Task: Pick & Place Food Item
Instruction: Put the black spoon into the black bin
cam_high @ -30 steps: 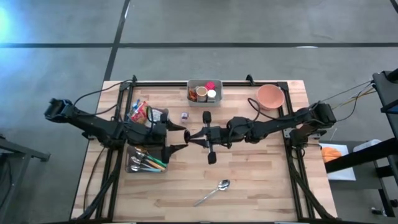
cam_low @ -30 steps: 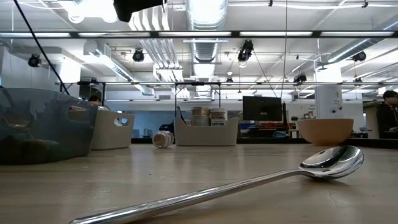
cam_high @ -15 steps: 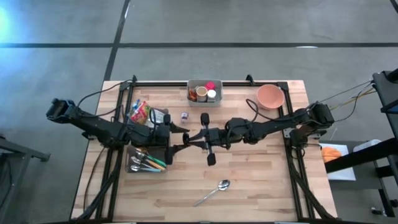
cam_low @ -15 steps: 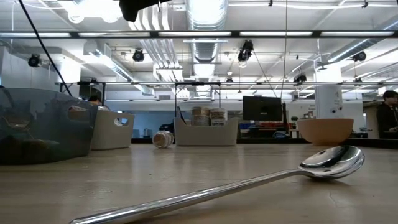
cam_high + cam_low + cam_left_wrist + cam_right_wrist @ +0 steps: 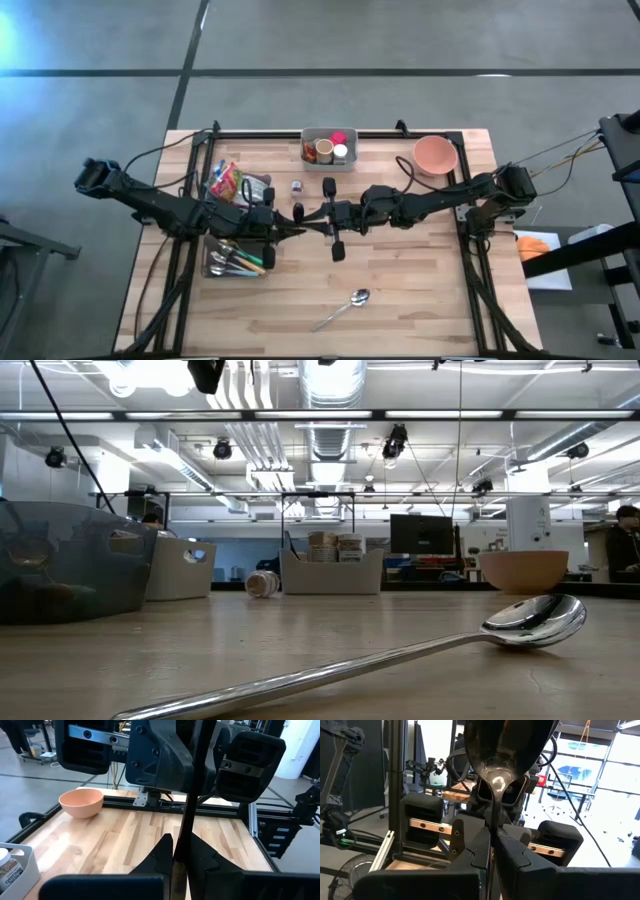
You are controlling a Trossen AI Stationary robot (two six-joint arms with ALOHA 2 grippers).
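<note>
Handover above the middle of the surface, well to the left-arm side of the pink bowl (image 5: 435, 155). I have both arms stretched toward each other, and they meet tip to tip on one dark spoon (image 5: 507, 740). The right gripper (image 5: 491, 837) is pinched tight on the neck just under the spoon's glossy bowl. The left gripper (image 5: 174, 851) has its fingers drawn narrow around the thin handle. As I judge it, the double hold is there so the spoon cannot drop while it changes arms.

No food is in either gripper. The colourful snack packets (image 5: 224, 182) sit in a bin on the far side of the meeting point from the bowl, beside the left arm. The jars stand in the grey bin (image 5: 308, 158) at the rear edge, in line with the bowl, and a small jar (image 5: 297, 187) lies loose near it.

From overhead the spoon's bowl shows as a dark oval between the grippers — the wrist cameras show the spoon too, one the bowl and the other the handle. The table-level camera misses both grippers and shows only the silver spoon (image 5: 535, 618) lying untouched near the front edge.
</note>
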